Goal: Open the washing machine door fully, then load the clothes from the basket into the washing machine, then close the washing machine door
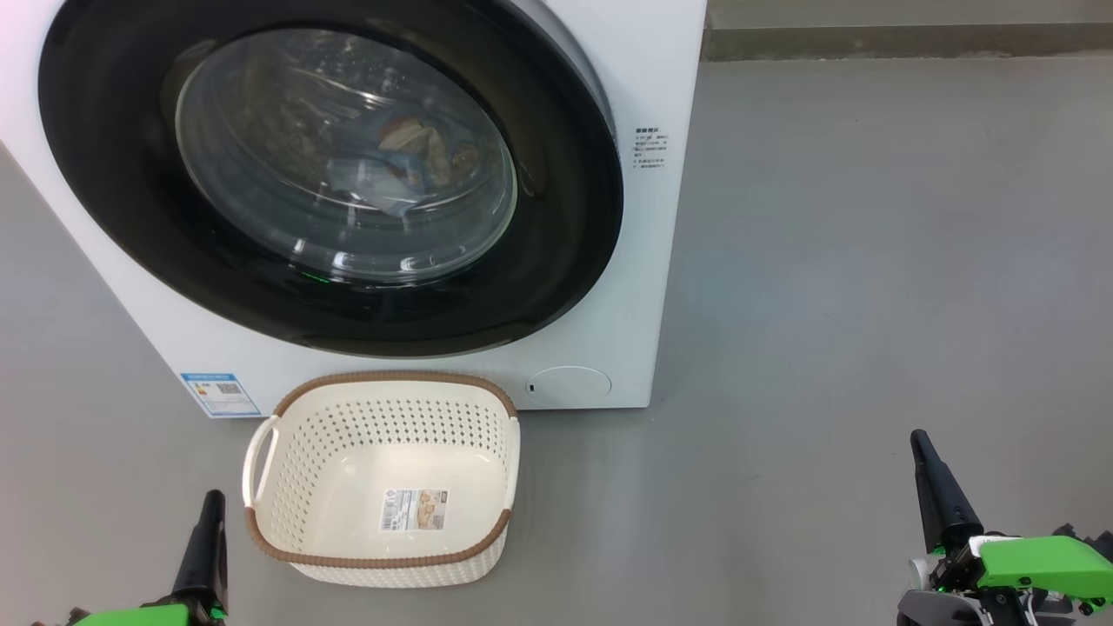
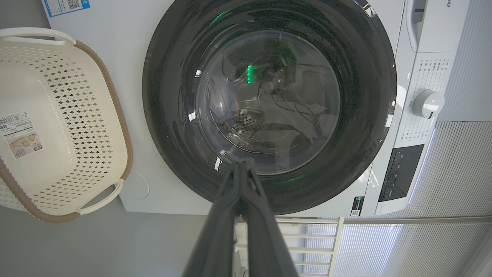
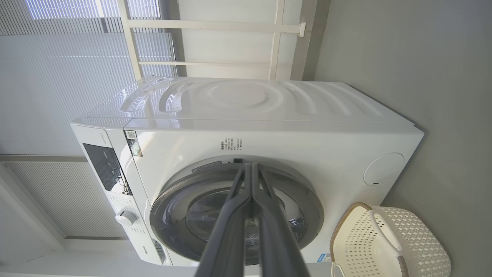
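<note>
Biggest thing first: the washing machine (image 1: 661,261) is a big white box sitting on the grey floor, and I'd guess it's far too heavy to budge. Its door (image 1: 261,139) looks slightly ajar, its right side out from the front. It's stiff and glossy, so I'd expect fingers to skid on that black ring and the glass. If it ever needed pulling, the outer edge is the place to hook it, though I can't make out an actual handle.

The basket (image 1: 391,377) sits on the floor just in front of the machine. There's nothing in it but the paper label (image 1: 414,510) on its base. It's light, rigid plastic, and the side handles are the obvious grab spots.

The clothes (image 1: 417,156) are inside the drum, a blue bundle visible through the glass. They're soft and floppy, so you'd pinch a fold.

The left gripper (image 1: 212,500) and right gripper (image 1: 920,439) are low and well back from everything. Each has its fingers pressed together on nothing.

Looks pretty much done to me.
</note>
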{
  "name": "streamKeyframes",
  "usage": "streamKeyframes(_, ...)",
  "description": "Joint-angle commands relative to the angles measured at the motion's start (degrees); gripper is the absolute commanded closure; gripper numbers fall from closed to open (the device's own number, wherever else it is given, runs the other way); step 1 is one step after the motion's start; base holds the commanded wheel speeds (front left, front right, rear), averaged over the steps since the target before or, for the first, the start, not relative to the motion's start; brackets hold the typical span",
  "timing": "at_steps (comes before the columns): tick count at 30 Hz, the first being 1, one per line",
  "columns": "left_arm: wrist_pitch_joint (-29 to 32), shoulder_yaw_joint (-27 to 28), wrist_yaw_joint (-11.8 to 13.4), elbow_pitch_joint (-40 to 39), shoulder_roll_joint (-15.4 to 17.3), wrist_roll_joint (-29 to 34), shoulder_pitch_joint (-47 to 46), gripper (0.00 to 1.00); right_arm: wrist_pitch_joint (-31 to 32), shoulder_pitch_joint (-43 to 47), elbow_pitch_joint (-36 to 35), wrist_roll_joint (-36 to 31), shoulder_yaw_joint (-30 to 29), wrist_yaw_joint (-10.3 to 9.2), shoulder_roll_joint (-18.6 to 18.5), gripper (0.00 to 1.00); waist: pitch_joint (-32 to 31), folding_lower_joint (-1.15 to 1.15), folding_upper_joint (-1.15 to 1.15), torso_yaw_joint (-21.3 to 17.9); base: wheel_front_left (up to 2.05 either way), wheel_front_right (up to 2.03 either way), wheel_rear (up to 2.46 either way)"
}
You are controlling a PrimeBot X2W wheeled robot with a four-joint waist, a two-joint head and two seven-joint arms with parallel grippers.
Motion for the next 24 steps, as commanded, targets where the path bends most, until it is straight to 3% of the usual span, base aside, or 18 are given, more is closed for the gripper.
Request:
streamKeyframes(1, 0.45, 1.98, -0.19, -1.47, 0.92, -0.18, -2.19, 1.0, 0.37, -0.55, -1.73, 0.14, 1.4, -0.05, -0.02, 1.0, 0.0, 0.0, 0.0, 0.0, 0.0, 0.0, 0.0)
streamKeyframes(24, 0.44, 1.96, -0.19, -1.47, 0.92, -0.19, -2.19, 1.0, 0.42, -0.56, -1.73, 0.09, 1.34, -0.05, 0.02, 1.0, 0.0, 0.0, 0.0, 0.0, 0.0, 0.0, 0.0)
